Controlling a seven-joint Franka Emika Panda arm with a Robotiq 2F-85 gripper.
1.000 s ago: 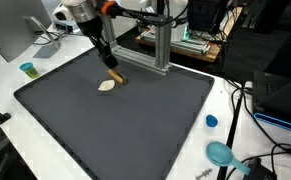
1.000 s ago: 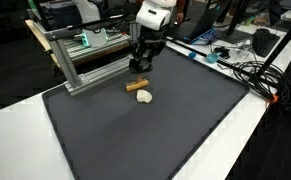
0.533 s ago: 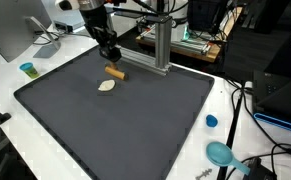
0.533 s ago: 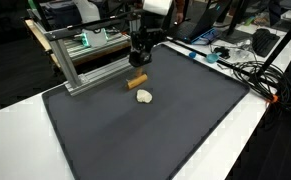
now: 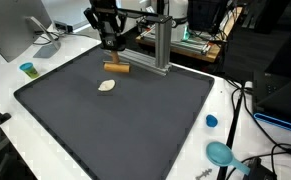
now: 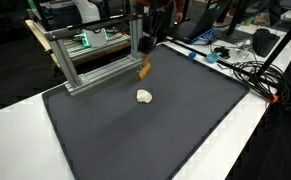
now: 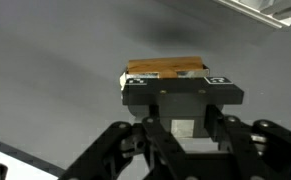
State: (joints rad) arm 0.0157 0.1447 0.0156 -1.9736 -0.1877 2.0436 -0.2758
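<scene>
One brown roller (image 5: pixel 117 68), gripped in clenched pincer (image 7: pixel 177 82), held above dark mat (image 5: pixel 135 130) beside metal frame (image 5: pixel 161 45), apart from pale lump (image 5: pixel 106 86) lying on mat. Pickup done; set-down outstanding.

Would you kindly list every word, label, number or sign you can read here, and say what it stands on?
No readable text in any view.
The hand: two small black-and-white marks on its tips, too small to read.
The roller it holds: bare, no lettering.
The gear behind: too blurred to read.
</scene>
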